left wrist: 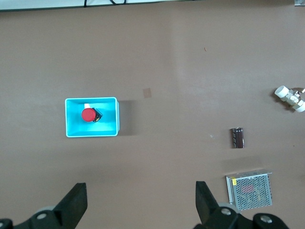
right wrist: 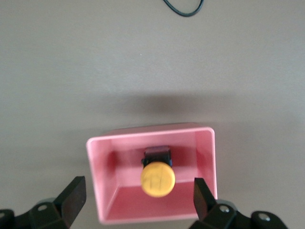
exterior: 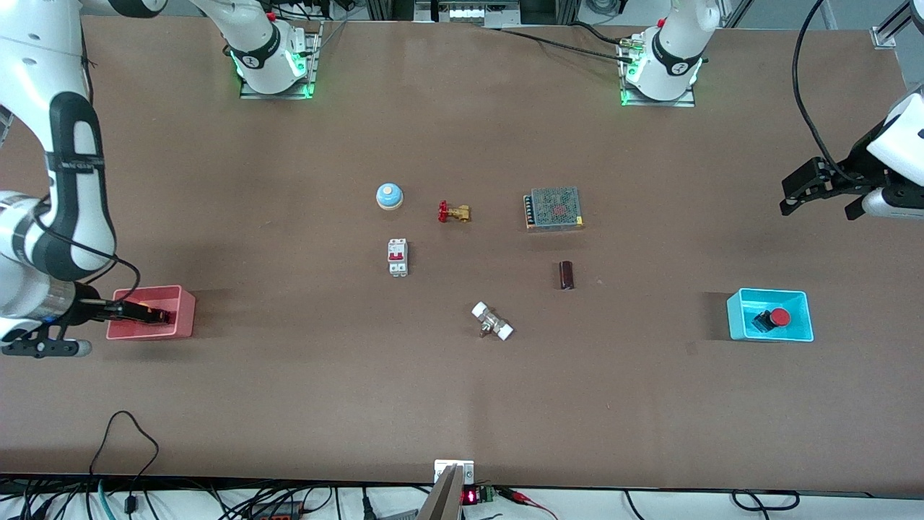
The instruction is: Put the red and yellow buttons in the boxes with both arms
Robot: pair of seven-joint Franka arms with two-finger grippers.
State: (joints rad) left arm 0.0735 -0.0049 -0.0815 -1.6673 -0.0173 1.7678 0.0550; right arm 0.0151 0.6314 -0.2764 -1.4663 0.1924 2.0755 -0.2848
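Two white robot arms work at a long brown table [exterior: 462, 404], and each of the two small bins already holds a button. At the right arm's end of the table sits the pink bin [exterior: 184, 312], and the right gripper [exterior: 148, 314] hangs low over it with its two black fingers [right wrist: 71, 195] spread wide, holding nothing. The right wrist view looks straight down into that bin [right wrist: 151, 139]: the yellow button [right wrist: 157, 179] lies on the bin floor, black body and round yellow cap both showing, between the spread fingers and apart from them. At the left arm's end of the table sits the cyan bin [exterior: 736, 318], and inside it lies the red button [exterior: 779, 317], tipped on its side with the red cap next to its black body. The left gripper [exterior: 823, 195] is raised over bare table, well apart from the cyan bin, fingers [left wrist: 74, 205] wide and empty; its wrist view shows the cyan bin [left wrist: 114, 117] and the red button [left wrist: 87, 114] inside. Across the middle of the table lie other parts: a blue dome bell [exterior: 389, 195], a brass valve with a red handle [exterior: 454, 212], a metal mesh box [exterior: 554, 208], a white circuit breaker [exterior: 398, 257], a dark cylinder [exterior: 567, 275] and a white-ended fitting [exterior: 491, 321].
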